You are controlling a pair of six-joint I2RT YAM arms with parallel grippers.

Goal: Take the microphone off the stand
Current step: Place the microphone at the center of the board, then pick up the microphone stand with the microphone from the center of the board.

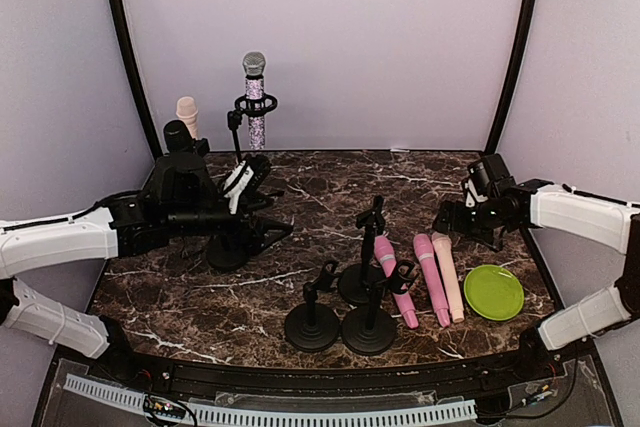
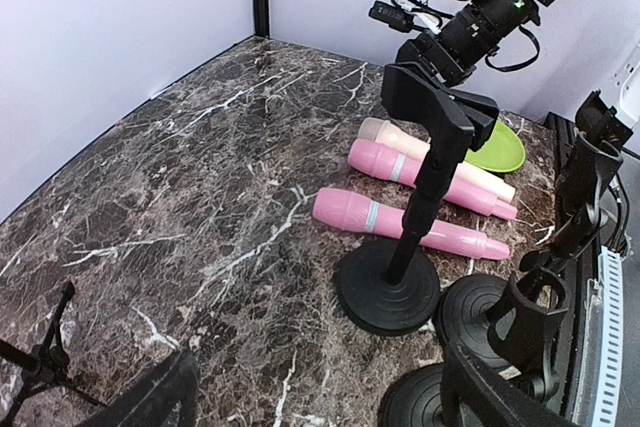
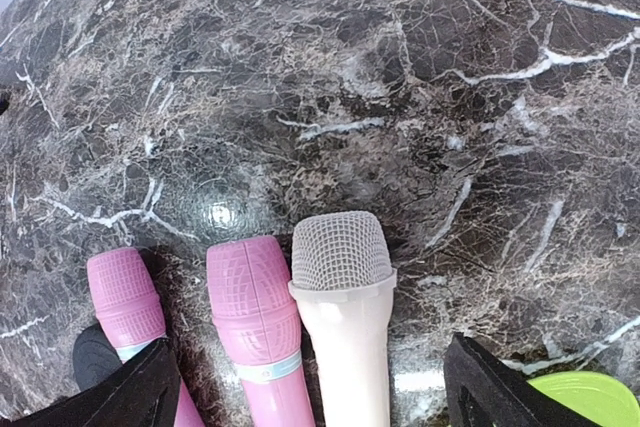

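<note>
Right jaws: the right gripper (image 3: 312, 379) is spread wide over the cream microphone (image 3: 340, 287) and grips nothing. That one lies flat on the counter (image 1: 320, 187) beside two pink microphones (image 3: 255, 297), in what looks like the drop-off row.
Right arm: reaching in low, wrist tipped down.
Glitter microphone (image 1: 255, 97): upright in its stand clip (image 1: 256, 107), back left.
Left jaws: the left gripper (image 2: 310, 402) is apart and empty, arm raised beside that stand.
</note>
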